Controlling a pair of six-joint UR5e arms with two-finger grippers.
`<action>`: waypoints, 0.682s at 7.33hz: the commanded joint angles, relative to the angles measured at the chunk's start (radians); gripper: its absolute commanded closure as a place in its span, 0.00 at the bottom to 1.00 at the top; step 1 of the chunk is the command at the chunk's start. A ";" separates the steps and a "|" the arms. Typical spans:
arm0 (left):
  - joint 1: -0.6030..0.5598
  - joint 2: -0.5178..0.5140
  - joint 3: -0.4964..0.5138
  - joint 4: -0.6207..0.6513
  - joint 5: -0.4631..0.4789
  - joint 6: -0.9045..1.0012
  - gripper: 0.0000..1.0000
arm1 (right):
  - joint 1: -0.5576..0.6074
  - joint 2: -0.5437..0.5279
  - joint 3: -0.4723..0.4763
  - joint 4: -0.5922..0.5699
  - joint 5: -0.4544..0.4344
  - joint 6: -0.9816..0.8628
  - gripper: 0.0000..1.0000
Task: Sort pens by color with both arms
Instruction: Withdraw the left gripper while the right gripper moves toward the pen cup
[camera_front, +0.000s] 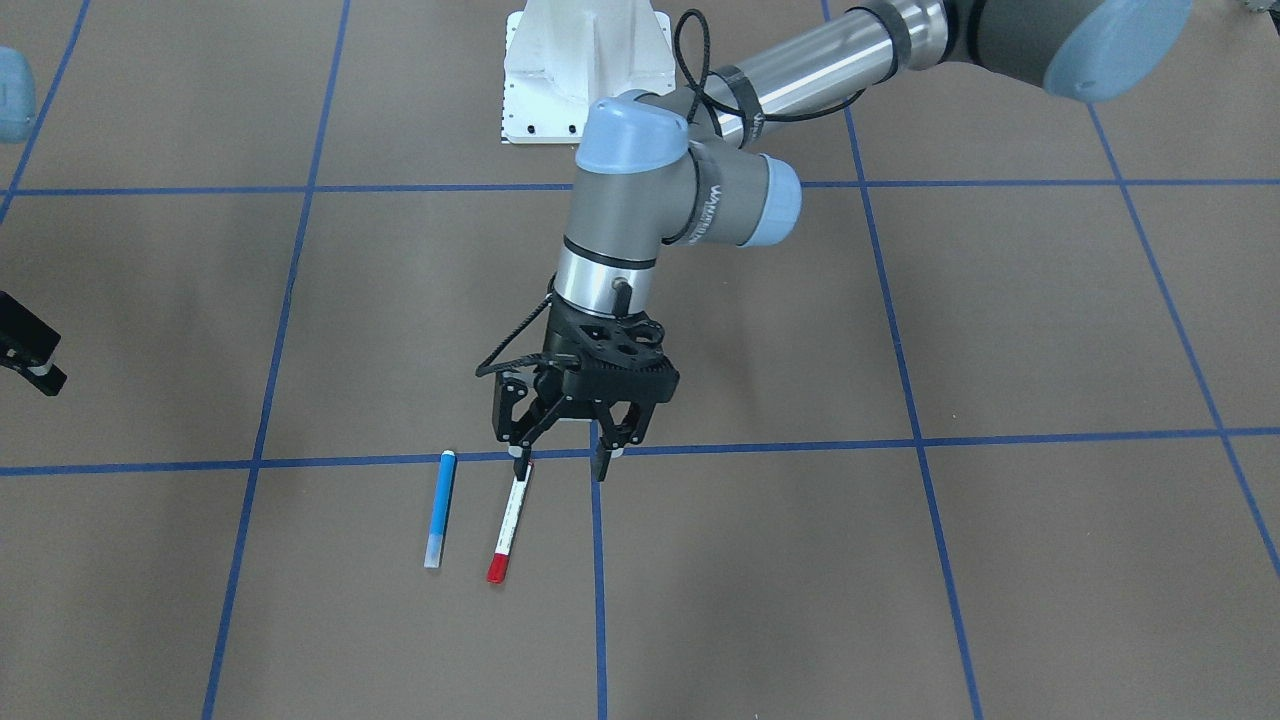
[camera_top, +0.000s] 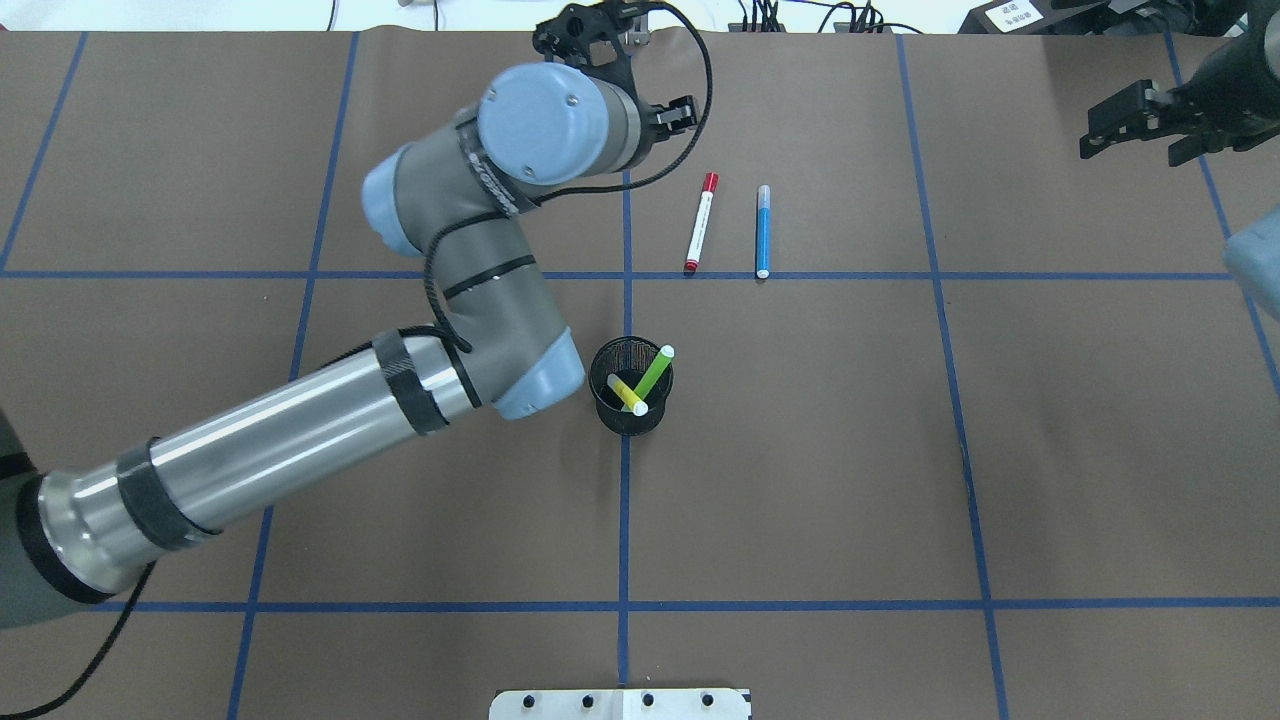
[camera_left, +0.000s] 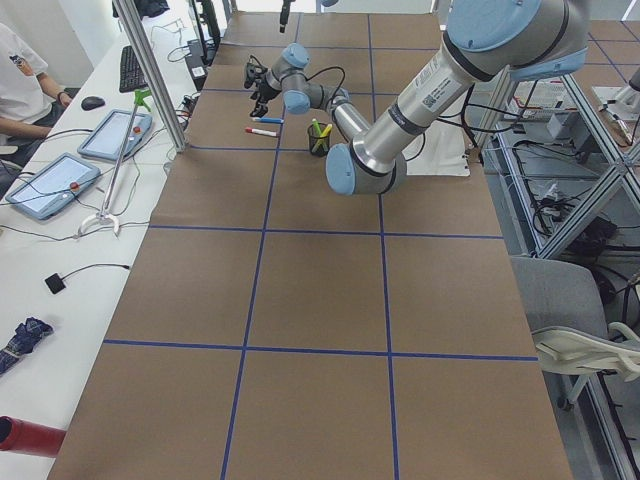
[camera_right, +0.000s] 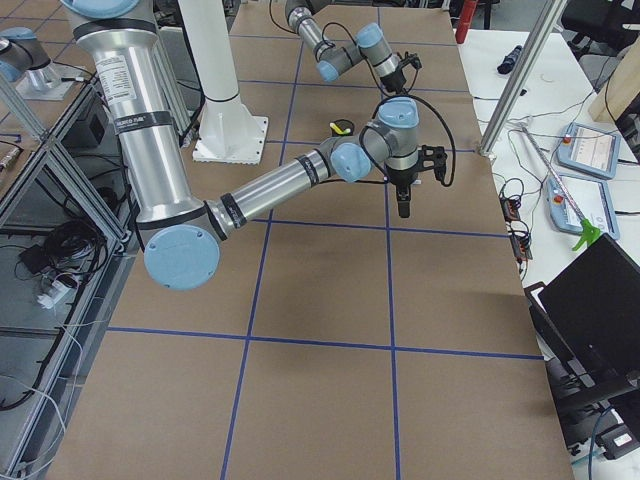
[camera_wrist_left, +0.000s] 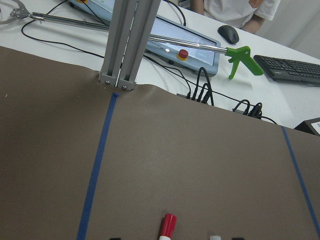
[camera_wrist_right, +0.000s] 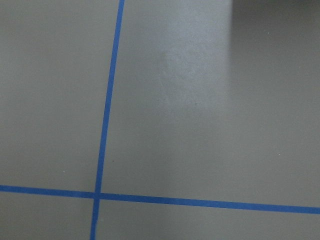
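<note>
The white pen with the red cap (camera_front: 509, 525) (camera_top: 701, 222) and the blue pen (camera_front: 440, 508) (camera_top: 763, 231) lie side by side on the brown paper, on the far side of a tape line. My left gripper (camera_front: 560, 465) hangs open well above the paper. In the left wrist view that pen's red cap (camera_wrist_left: 168, 226) and the blue pen's pale tip show, at the bottom edge. The light green pen (camera_top: 654, 372) and the yellow pen (camera_top: 626, 394) stand in the black mesh cup (camera_top: 631, 400). My right gripper (camera_top: 1135, 130) (camera_front: 35, 360) is open and holds nothing, far off to the right.
The white pedestal base (camera_front: 585, 70) sits at the robot's side. An aluminium post (camera_wrist_left: 125, 45), tablets, cables and a green grabber tool (camera_wrist_left: 242, 57) line the operators' desk beyond the far edge. A person (camera_left: 20, 70) sits there. Blue tape lines (camera_wrist_right: 102, 130) grid the paper.
</note>
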 joint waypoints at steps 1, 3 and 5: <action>-0.167 0.162 -0.130 -0.002 -0.306 0.045 0.21 | -0.112 0.068 0.014 0.001 -0.023 0.242 0.02; -0.309 0.266 -0.161 -0.012 -0.585 0.058 0.21 | -0.290 0.140 0.031 0.004 -0.026 0.413 0.01; -0.377 0.319 -0.162 -0.015 -0.663 0.102 0.21 | -0.451 0.207 0.008 0.047 -0.052 0.432 0.01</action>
